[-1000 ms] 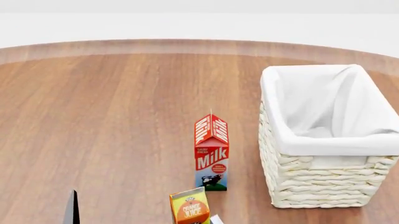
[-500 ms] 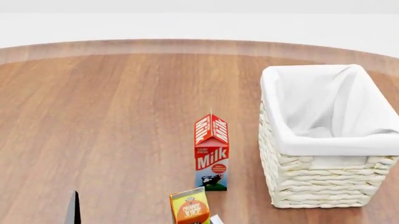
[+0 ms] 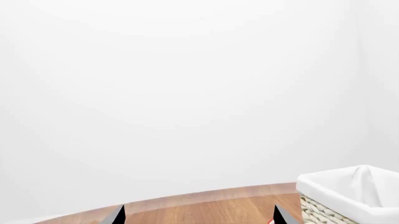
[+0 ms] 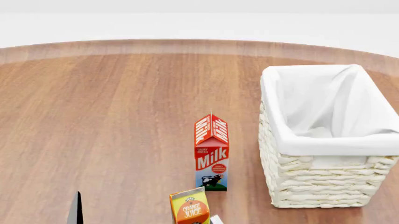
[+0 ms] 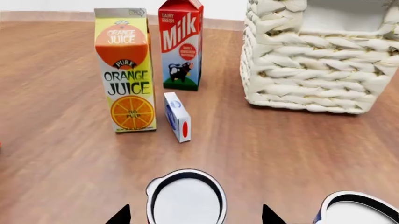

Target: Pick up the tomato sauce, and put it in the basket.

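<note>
Right gripper low over the table, jaws spread, nothing held. Just between the tips, a can top, pale with dark rim; label hidden, so probably the tomato sauce, can't confirm. Second rimmed can beside it at the frame edge, a blue trace on its side. Beyond: small white box, orange juice carton, milk carton, then the basket far right. Left gripper parted, empty, pointing at the wall, idle. Step in hand: grasp. Best to check the label first, drop straight, centre the can between the jaws, avoid nudging the neighbour can, lift high enough to clear the basket rim.
</note>
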{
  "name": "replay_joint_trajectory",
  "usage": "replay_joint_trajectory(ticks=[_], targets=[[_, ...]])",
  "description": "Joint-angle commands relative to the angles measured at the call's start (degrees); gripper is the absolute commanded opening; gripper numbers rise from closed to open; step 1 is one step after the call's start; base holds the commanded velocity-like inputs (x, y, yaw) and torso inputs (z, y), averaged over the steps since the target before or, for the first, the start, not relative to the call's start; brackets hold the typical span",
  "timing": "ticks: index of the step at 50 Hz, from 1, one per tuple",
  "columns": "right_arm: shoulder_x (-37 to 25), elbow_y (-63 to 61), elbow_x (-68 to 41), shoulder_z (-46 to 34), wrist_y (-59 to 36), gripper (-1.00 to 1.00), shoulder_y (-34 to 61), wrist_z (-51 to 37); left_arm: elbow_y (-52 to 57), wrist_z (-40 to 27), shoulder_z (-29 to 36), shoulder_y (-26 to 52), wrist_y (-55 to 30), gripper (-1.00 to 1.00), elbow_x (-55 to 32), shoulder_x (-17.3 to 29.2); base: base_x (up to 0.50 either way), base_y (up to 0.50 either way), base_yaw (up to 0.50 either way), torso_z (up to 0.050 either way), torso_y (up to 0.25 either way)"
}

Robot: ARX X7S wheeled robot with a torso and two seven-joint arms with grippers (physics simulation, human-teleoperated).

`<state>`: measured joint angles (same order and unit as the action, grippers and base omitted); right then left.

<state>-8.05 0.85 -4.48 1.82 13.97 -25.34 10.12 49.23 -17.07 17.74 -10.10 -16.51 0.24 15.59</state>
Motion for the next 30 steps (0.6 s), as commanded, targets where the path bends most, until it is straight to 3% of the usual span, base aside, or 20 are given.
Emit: replay_joint_trajectory(ticks=[1,19,20,30], targets=[[0.09,1.72,-0.19,-1.21,-3.63,1.00,3.40,-0.91,0.02,-0.46,0.23,0.06,0.08,1.00,-0.30,0.40,0.00,0.00,0.00,0.000,0.000],[0.04,4.93,0.25,-2.91,-5.68,1.00,6.35,-2.41,-0.12,-1.16,0.62,0.42,0.02,1.00,-0.84,0.95,0.00,0.00,0.00,0.000,0.000],[-0.01,4.97,0.15,-2.96,-5.61,-1.00,6.32,-2.39,-0.23,-1.22,0.73,0.48,-0.02,1.00,-0.71,0.98,0.00,0.00,0.00,0.000,0.000],[-0.17,4.85,-0.73,-3.27,-4.95,-1.00,6.21,-2.67,-0.08,-1.54,0.86,0.68,-0.08,1.00,-1.19,1.23,0.00,0.00,0.00,0.000,0.000]])
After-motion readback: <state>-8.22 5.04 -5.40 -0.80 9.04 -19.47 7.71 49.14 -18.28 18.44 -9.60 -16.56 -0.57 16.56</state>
